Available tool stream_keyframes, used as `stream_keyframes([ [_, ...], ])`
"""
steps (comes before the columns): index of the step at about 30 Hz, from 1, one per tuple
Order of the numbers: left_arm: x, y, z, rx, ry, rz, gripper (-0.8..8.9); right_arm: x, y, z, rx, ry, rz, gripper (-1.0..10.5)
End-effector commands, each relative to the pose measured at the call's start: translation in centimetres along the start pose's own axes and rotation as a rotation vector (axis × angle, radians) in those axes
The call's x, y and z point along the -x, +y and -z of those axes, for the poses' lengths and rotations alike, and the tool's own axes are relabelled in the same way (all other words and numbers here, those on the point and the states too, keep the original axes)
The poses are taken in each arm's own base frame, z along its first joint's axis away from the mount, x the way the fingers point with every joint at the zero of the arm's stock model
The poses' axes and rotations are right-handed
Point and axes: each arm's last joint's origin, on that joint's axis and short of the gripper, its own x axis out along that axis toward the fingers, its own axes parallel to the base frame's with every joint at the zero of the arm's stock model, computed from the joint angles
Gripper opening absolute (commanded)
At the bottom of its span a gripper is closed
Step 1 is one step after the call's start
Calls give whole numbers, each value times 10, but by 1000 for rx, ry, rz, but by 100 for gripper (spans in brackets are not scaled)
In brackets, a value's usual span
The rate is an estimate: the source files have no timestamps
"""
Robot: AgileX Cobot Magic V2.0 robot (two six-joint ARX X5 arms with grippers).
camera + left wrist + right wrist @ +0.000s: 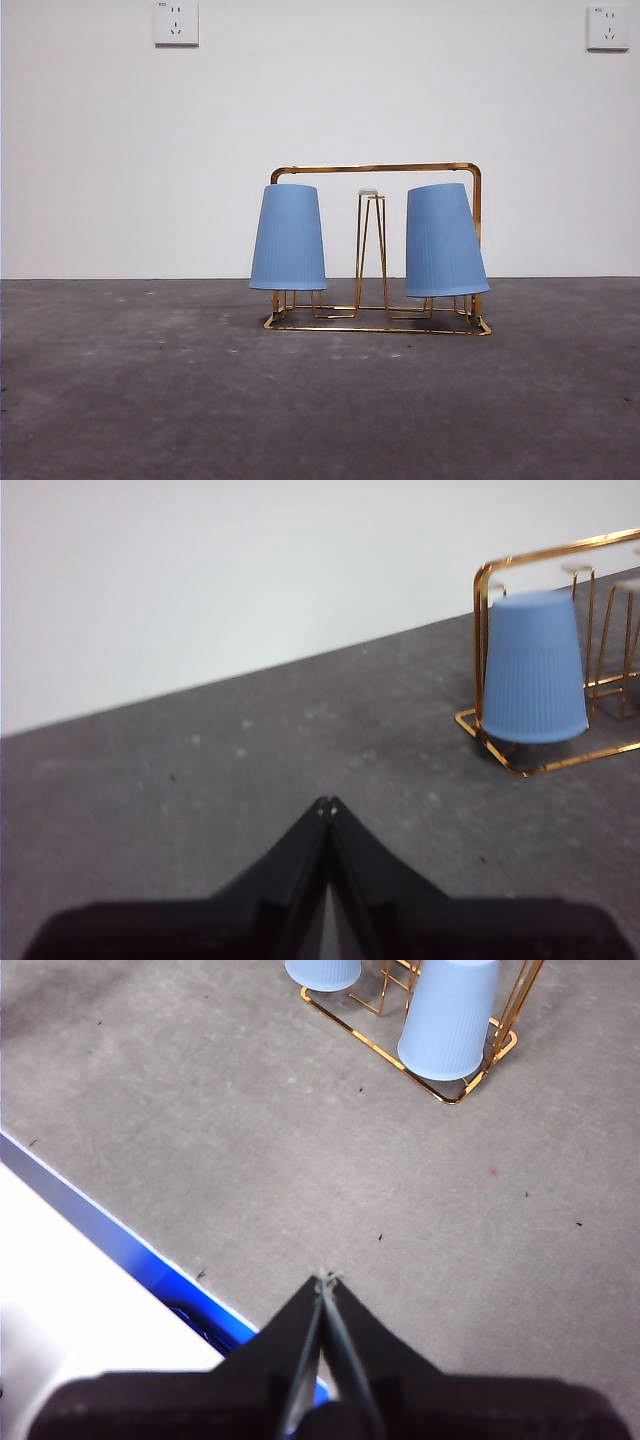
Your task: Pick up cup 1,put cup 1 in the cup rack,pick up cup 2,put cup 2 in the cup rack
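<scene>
Both grippers, left (327, 805) and right (325, 1280), pressed together; 2 blue cups (288, 238) (444, 240) hang inverted on 1 cup rack (378, 168).

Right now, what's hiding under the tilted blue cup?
Gold peg legs of the cup rack poke out below the tilted blue cup. The peg tops inside are covered.

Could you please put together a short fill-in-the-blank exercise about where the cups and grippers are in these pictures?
1. Both blue cups sit ____ on the pegs of the cup rack.
2. The number of cups on the rack is ____.
3. The left gripper and right gripper both have their jaws ____.
4. The rack's wire is ____ in colour.

Missing words: upside down; two; shut; gold
</scene>
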Motion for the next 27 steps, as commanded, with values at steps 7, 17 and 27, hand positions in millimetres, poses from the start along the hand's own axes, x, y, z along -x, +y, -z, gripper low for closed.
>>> stream_keyframes([
  [7, 3, -3, 32, 86, 83, -27, -1, -2, 0, 2, -8, 23, 2, 3],
  [17, 3, -3, 33, 96, 94, -38, -1, -2, 0, 2, -8, 23, 1, 3],
  [27, 3, -3, 34, 98, 107, -38, -1, -2, 0, 2, -8, 23, 1, 3],
])
